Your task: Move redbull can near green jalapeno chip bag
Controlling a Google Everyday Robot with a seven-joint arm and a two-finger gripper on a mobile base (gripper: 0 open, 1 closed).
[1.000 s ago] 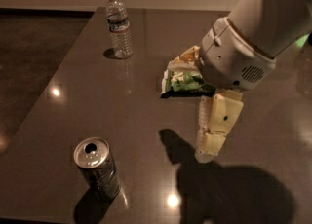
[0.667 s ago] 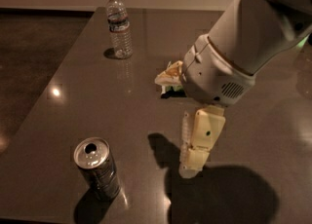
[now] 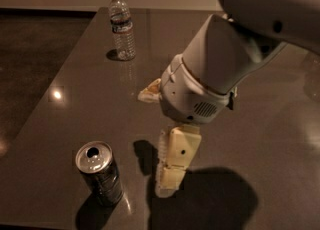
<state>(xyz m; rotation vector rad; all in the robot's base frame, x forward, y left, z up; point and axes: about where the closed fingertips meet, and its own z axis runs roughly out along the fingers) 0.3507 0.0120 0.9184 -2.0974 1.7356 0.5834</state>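
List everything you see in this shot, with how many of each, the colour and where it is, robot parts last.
redbull can: one, silver top and dark sides, upright near the front left of the table.
water bottle: one, clear with a white cap, upright at the far left of the table.
green jalapeno chip bag: one, only a pale corner shows, mid-table, the rest hidden behind the arm.
table: one, dark glossy brown-grey, fills most of the view.
arm: one, white and grey, reaching in from the upper right.
gripper: one, cream, pointing down over the table to the right of the can, not touching it.
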